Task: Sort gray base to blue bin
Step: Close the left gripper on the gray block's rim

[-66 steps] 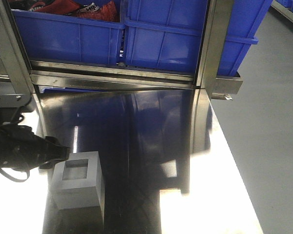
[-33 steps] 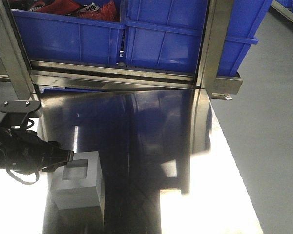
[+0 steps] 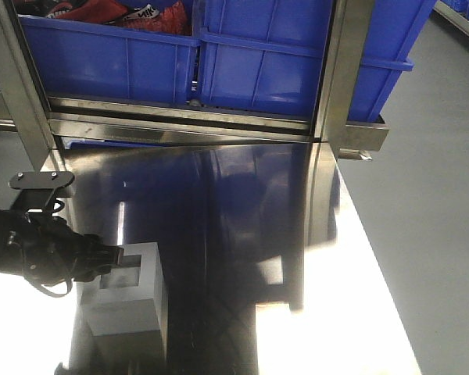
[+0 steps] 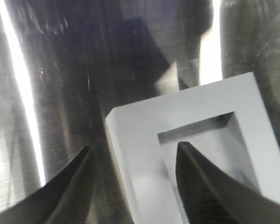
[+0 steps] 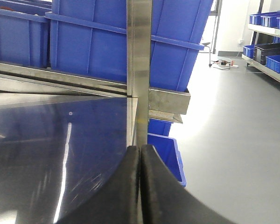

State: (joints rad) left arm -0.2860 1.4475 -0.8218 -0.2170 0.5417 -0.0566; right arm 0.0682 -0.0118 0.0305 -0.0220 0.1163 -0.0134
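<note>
The gray base [image 3: 133, 301] stands on the shiny steel table at the near left, recess facing up. In the left wrist view the gray base [image 4: 140, 140] fills the lower right. My left gripper [image 3: 113, 256] is open and astride the block's left wall [image 4: 134, 146]: one finger is in the recess, the other outside the left face. A large blue bin [image 3: 273, 62] sits on the shelf behind the table, with a second one [image 3: 102, 55] to its left. My right gripper [image 5: 140, 148] is shut and empty, over the table's right edge.
The left bin holds red and black items [image 3: 117, 12]. A steel rail [image 3: 180, 117] and upright post [image 3: 340, 70] separate the table [image 3: 242, 234] from the bins. A small blue bin [image 5: 165, 149] stands on the floor right of the table.
My left gripper has moved down onto the gray base, so its fingers now straddle the block's left wall. The block has not moved.
</note>
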